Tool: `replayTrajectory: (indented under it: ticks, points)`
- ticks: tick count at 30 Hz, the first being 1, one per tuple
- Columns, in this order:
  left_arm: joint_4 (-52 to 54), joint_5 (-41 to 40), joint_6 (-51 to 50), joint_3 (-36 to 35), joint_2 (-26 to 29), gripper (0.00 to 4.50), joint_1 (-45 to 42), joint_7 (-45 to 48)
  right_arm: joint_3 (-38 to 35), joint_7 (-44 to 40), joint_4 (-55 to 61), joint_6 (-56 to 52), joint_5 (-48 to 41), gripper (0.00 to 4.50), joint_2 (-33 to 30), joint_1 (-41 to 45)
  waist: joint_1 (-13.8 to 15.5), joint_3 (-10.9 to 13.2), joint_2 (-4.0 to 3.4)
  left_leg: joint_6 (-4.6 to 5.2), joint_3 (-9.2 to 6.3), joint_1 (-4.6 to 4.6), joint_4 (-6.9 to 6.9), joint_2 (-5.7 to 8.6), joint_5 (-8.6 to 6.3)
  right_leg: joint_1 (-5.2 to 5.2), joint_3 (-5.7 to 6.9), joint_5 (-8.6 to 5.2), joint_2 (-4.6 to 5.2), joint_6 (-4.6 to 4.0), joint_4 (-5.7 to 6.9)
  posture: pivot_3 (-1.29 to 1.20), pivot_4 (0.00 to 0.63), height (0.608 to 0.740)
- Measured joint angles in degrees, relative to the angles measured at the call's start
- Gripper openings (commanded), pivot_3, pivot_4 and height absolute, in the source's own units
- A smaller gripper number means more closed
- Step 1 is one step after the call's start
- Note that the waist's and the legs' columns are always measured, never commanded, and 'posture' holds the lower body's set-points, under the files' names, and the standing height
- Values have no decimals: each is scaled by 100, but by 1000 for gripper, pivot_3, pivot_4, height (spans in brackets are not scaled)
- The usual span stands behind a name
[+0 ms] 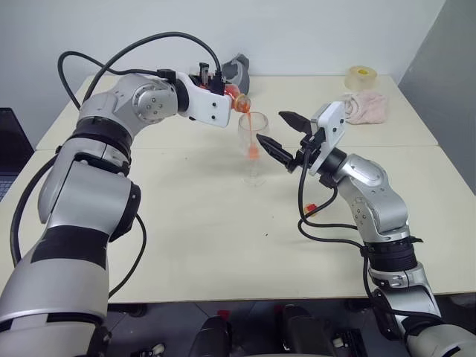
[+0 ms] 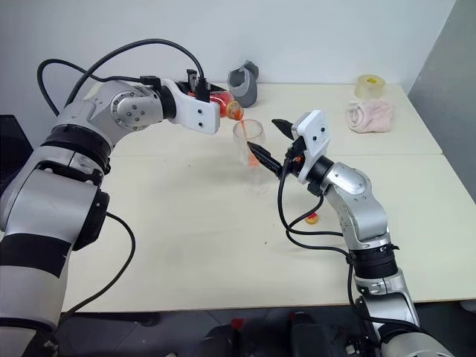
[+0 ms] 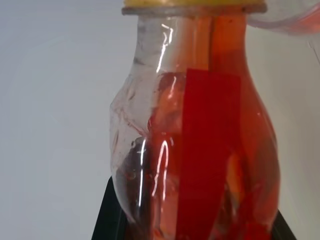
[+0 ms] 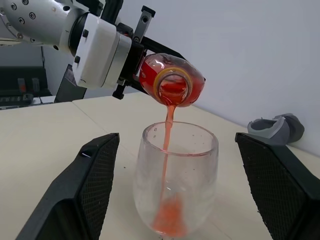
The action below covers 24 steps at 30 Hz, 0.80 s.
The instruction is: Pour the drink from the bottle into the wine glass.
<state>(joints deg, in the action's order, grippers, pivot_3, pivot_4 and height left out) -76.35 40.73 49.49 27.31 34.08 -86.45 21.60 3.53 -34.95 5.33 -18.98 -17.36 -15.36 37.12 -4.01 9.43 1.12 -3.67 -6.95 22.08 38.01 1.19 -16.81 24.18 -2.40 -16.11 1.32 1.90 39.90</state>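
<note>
Your left gripper (image 4: 131, 59) clamps the small clear plastic bottle (image 4: 172, 80), tilted. Translucent red-orange drink (image 4: 167, 145) streams into the clear stemmed wine glass (image 4: 176, 177) below. Your right gripper (image 1: 281, 134) stands released beside the glass.

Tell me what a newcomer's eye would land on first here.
A thin red-orange stream of drink falls from the tilted bottle, held in the left gripper, into the wine glass mid-table. The right gripper stands open either side of the glass, not touching it.

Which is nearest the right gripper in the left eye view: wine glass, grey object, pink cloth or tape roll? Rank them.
From the right gripper:
1. Wine glass, just to its left.
2. Pink cloth, behind, to its right.
3. Grey object and tape roll, at the table's far edge: too close to call.
</note>
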Motion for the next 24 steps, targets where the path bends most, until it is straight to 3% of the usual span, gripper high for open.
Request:
replayTrajectory:
  ticks: [24]
  points:
    - [-12, 380, 70, 382, 21, 1011, -213, -486, 0, -106, 0, 0, 27, 3986, -28, 0, -2, 0, 0, 0, -1, 0, 1, 2, 0, 0, 0, 0, 1, 0, 2, 0, 150, 740]
